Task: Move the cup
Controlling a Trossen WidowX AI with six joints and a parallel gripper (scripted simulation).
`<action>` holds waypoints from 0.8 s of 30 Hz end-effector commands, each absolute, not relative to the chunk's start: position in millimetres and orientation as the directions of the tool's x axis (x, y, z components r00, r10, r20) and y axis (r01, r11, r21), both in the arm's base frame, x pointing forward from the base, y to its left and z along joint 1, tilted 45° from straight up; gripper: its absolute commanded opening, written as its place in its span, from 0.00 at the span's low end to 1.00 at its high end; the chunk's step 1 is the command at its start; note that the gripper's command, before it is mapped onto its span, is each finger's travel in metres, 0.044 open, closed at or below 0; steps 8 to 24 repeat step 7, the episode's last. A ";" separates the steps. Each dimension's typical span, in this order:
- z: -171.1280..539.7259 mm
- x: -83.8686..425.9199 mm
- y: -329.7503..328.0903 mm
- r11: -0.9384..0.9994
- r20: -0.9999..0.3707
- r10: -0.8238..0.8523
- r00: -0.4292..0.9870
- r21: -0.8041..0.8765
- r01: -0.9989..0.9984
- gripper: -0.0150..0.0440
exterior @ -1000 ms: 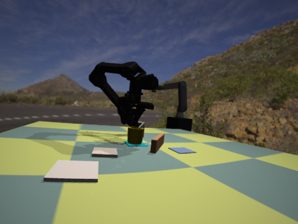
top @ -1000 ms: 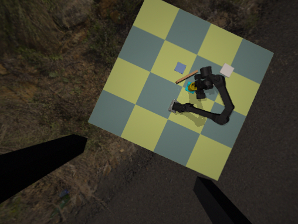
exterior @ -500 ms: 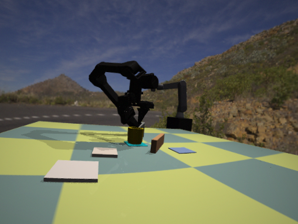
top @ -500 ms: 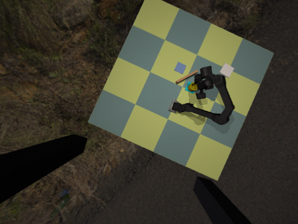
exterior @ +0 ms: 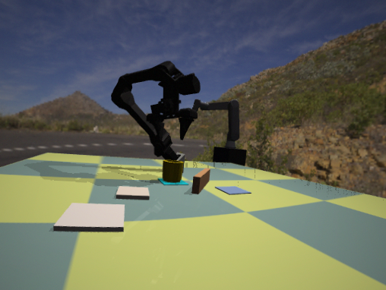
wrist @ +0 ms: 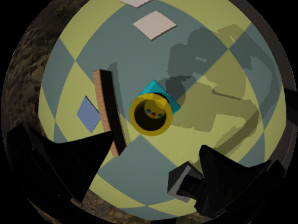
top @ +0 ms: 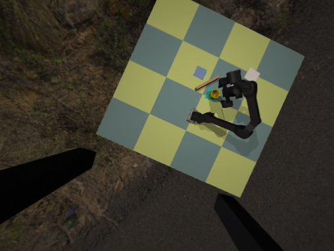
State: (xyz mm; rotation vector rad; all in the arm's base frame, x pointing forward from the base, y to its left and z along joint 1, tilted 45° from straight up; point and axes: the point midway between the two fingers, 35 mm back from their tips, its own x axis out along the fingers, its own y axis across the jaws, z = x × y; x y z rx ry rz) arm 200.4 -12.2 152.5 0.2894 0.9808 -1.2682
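Top view: the gripper [top: 229,95] is seen spread wide with nothing between its fingers, raised above the checkered table [top: 148,49]. The yellow cup [top: 214,94] stands upright on the teal pad [top: 208,96], at the gripper's 9 o'clock. A wooden block [top: 207,83] lies just beside the cup at 11 o'clock; the blue pad [top: 200,72] lies beyond it.

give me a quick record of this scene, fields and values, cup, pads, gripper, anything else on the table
cup: yellow cup, upright on the teal pad, marbles inside
other pad: blue pad, bare, beyond the brown block
gripper: gripper open, raised above the cup, holding nothing
block: stands on edge between the cup and the blue pad
other items: two white slabs, near one, far one
spill: no marbles seen on the table
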 end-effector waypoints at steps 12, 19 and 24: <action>157.0 200.9 -8.2 0.340 -0.752 -0.659 -0.014 -0.314 0.887 1.00; 157.0 200.9 -8.2 0.340 -0.752 -0.659 -0.014 -0.314 0.887 1.00; 157.0 200.9 -8.2 0.340 -0.752 -0.659 -0.014 -0.314 0.887 1.00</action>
